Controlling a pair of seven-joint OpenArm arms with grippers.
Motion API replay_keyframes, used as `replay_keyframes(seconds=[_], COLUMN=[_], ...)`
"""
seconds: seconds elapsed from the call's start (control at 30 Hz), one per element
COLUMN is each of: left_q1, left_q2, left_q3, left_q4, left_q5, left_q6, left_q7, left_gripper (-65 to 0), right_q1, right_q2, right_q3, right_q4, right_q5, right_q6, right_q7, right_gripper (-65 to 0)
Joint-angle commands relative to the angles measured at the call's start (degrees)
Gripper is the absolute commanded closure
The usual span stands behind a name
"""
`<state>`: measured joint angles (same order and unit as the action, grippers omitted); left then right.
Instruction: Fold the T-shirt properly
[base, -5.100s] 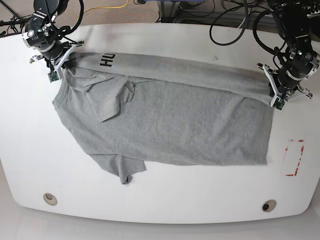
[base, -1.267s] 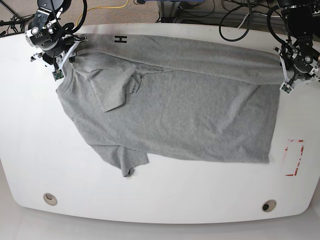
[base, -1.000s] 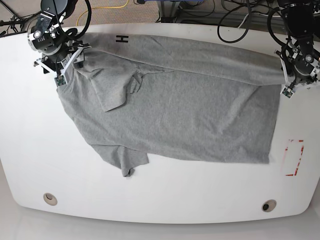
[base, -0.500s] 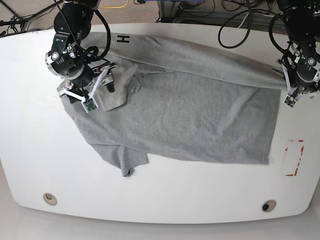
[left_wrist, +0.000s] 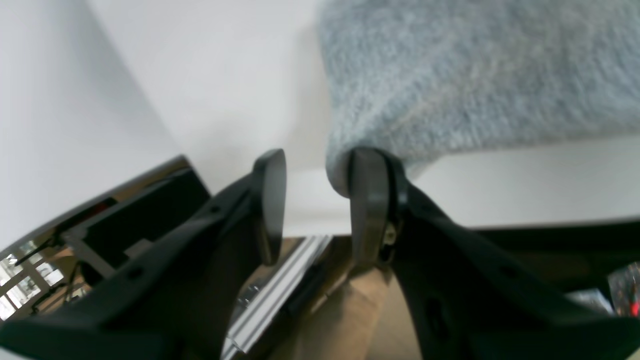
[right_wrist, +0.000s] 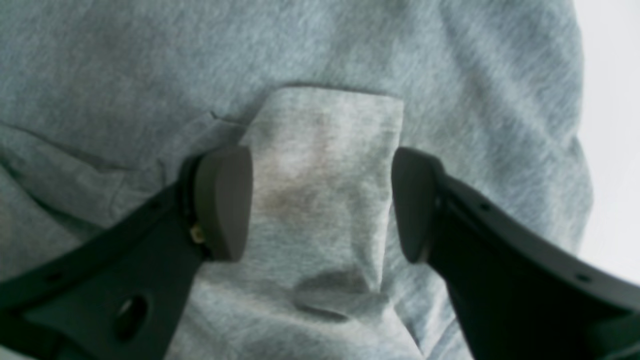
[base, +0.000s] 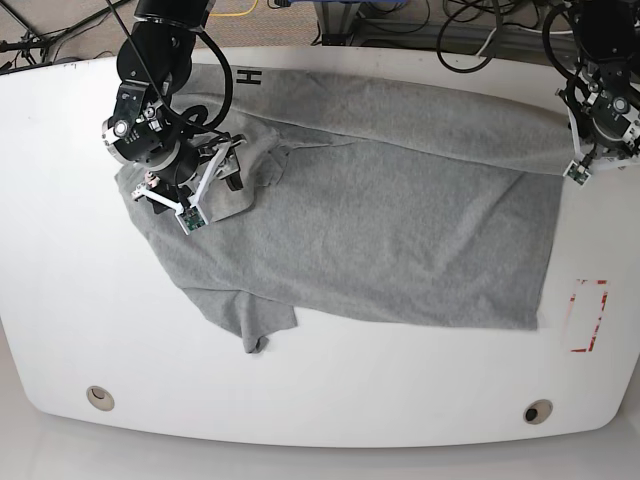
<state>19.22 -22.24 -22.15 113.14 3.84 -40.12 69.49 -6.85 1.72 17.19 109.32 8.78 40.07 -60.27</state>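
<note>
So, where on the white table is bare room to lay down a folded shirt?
The white table is bare along the near edge, below the heather-grey cotton T-shirt, and on the left side beside the open right gripper. It is crowded at the far edge, where the shirt, the left gripper and the cables meet.

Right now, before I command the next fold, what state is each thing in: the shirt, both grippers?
T-shirt: spread on the table, far edge folded over, lower sleeve sticking out, not yet folded.
Right gripper: open, jaws straddling a folded sleeve flap.
Left gripper: partly open, shirt edge against one finger, not clamped.
</note>
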Motion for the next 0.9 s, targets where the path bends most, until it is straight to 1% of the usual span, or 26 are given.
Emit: replay_keyframes(seconds=[0.0,0.1,0.17,0.3,0.37,0.47,0.5,0.57,0.63,0.67,0.87], left_q1=[-0.37,-0.54,-0.54,-0.63,-0.54,-0.28,-0.10,1.04,1.30,1.30,0.95], left_q2=[-1.01,-1.01,-1.01,-1.01,-1.28,-2.07,-2.86,-6.02,-7.96,-8.13,-7.96], left_q3=[-1.72,-5.06,-8.13,-15.08,-19.21,-20.27,-19.91,-18.07,-16.40,-15.69,-14.55], left_q4=[0.75,0.92,0.92,0.84,0.75,0.13,0.04,-0.22,-0.40,-0.48,-0.48], left_q5=[-1.51,-5.81,-8.98,-18.30,-27.00,-38.34,-40.63,-46.78,-50.56,-51.53,-52.23], left_q6=[0.12,0.12,0.12,0.12,0.12,0.12,0.12,0.12,0.12,0.12,0.12], left_q7=[3.87,6.86,6.95,7.12,7.30,7.38,7.65,8.35,8.35,8.35,8.26], left_gripper=[-20.4,-20.4,-20.4,-20.4,-20.4,-20.4,-20.4,-20.4,-20.4,-20.4,-20.4], right_q1=[0.65,0.65,0.65,0.21,0.13,0.21,0.30,0.39,0.39,0.39,0.39], right_q2=[0.35,0.35,0.35,0.35,0.35,0.35,0.35,0.35,0.35,0.35,0.44], right_q3=[0.17,0.17,0.17,0.08,0.08,0.08,0.08,0.08,0.08,0.08,0.08], right_q4=[0.62,0.62,0.62,0.62,0.62,0.62,0.62,0.62,0.70,0.70,0.79], right_q5=[0.41,0.41,0.41,0.50,0.50,0.50,0.50,0.50,0.50,0.50,0.50], right_q6=[-0.07,-0.07,-0.07,-0.07,-0.07,-0.07,-0.07,-0.07,-0.07,-0.07,-0.07], right_q7=[1.06,1.06,1.06,1.06,1.06,1.06,1.06,1.06,1.06,1.06,1.06], right_gripper=[-41.5,-41.5,-41.5,-41.5,-41.5,-41.5,-41.5,-41.5,-41.5,-41.5,-41.5])
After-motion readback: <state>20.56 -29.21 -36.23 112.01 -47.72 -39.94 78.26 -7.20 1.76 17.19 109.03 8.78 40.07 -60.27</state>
